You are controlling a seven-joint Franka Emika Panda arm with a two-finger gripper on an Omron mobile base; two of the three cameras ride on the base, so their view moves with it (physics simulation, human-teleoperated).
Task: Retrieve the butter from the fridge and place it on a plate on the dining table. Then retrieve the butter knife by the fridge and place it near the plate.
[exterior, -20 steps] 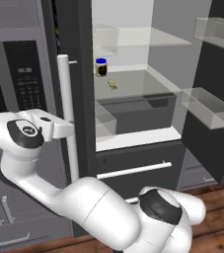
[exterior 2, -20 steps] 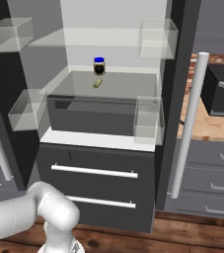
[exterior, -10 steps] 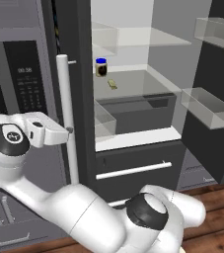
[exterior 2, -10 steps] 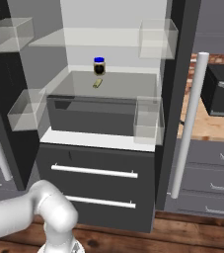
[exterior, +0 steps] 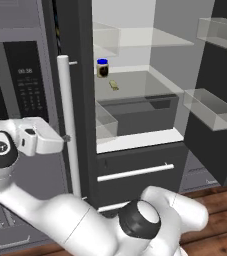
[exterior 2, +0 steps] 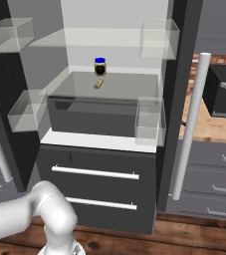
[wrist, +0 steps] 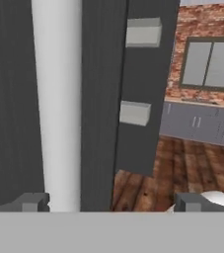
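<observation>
The fridge (exterior: 135, 100) stands with both doors swung wide, its white bar handle (exterior: 69, 125) upright beside the microwave (exterior: 15, 85). On the middle shelf (exterior 2: 109, 87), the butter (exterior 2: 99, 83) lies flat just in front of a blue-lidded jar (exterior 2: 100, 66), its long axis running front to back toward the jar. The hand (wrist: 111, 202), fingers spread wide and holding nothing, sits near the handle, having dropped lower and drawn back leftward since a second earlier.

Both base views face the open fridge (exterior: 135, 100) (exterior 2: 104, 99) from either side; hand view hugs its handle (wrist: 59, 104).
</observation>
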